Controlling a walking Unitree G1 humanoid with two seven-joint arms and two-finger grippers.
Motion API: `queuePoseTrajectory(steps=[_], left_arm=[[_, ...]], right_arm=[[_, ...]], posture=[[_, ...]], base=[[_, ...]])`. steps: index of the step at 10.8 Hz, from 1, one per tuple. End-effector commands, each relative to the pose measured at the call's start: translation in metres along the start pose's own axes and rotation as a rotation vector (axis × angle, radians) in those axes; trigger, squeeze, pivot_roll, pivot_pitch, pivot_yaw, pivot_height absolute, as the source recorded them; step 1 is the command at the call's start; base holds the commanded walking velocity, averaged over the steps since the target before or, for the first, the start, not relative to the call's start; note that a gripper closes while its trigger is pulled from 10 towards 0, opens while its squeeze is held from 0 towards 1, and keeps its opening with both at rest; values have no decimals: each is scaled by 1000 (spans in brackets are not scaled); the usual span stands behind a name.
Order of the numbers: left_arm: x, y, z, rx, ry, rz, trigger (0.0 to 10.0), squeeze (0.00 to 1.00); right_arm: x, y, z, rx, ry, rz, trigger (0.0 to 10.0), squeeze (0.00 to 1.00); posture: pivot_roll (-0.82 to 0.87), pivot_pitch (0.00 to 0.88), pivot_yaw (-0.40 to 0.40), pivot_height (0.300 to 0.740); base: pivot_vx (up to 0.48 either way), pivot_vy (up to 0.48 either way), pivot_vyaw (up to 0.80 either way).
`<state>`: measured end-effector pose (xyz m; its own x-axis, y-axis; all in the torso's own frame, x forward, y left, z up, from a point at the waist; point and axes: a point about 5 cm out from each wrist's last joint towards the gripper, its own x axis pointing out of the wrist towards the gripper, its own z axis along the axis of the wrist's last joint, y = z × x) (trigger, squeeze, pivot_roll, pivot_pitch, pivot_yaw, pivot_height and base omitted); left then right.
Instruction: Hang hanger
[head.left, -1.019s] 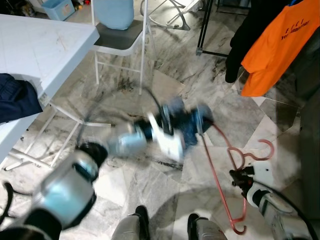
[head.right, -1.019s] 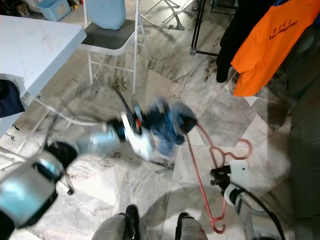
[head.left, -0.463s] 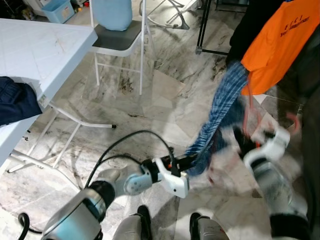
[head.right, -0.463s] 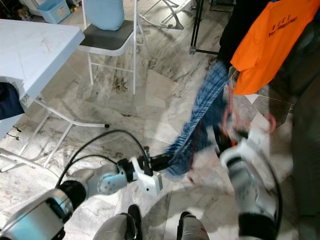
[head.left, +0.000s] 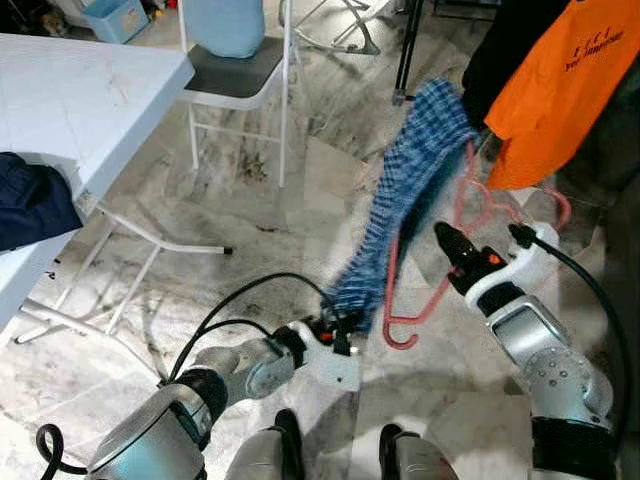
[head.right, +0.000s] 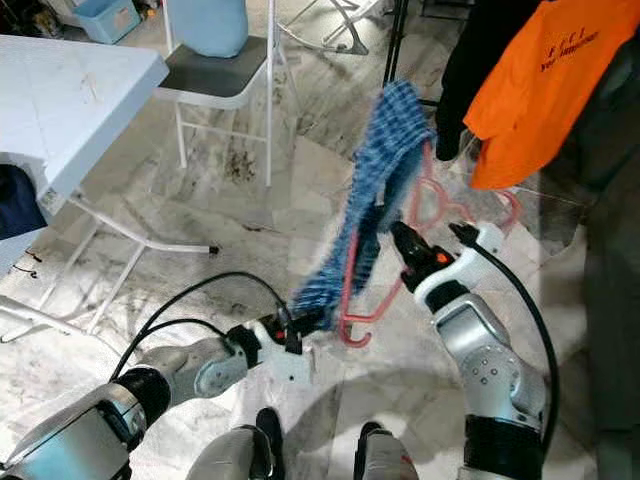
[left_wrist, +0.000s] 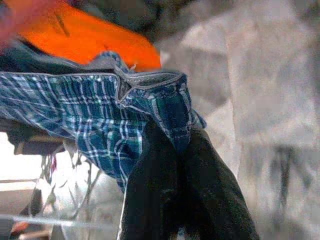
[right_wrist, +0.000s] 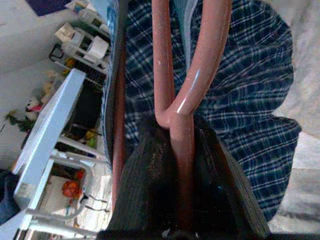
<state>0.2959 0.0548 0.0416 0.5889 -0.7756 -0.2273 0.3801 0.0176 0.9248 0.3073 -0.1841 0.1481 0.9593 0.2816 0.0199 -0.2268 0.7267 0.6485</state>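
Right claw (head.left: 447, 240) is clamping the pink hanger (head.left: 436, 290) at its neck and lifting it higher than half a second ago, toward the orange shirt (head.left: 556, 80). Left claw (head.left: 340, 322) is pinching the hem of the blue plaid cloth (head.left: 405, 185) draped on it, pulling it taut. Hanging isn't done yet; the hook is still short of any rail.

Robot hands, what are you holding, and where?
Right hand pinches the red hanger at its neck. Left hand grips the blue plaid cloth by its bottom end.
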Motion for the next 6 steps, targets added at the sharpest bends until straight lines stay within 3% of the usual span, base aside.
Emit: queuePoseTrajectory(steps=[1, 3, 4, 6], left_arm=[[-5, -10, -2, -30, 22, -30, 10000, 0], [6, -1, 18, -125, -75, 42, 10000, 0], [11, -1, 29, -160, -124, 52, 10000, 0], [23, -7, 50, -203, -164, 20, 10000, 0]], right_arm=[[1, 6, 8, -70, -37, -1, 10000, 0], [1, -18, 25, -356, -168, -257, 10000, 0], [5, -18, 33, -384, -231, -304, 10000, 0], [23, 2, 36, -477, -308, -278, 10000, 0]], posture=[[-101, 250, 92, 740], [-106, 256, 94, 740], [-106, 256, 94, 740], [-104, 265, 103, 740]], base=[[0, 0, 0], [0, 0, 0], [0, 0, 0], [0, 0, 0]])
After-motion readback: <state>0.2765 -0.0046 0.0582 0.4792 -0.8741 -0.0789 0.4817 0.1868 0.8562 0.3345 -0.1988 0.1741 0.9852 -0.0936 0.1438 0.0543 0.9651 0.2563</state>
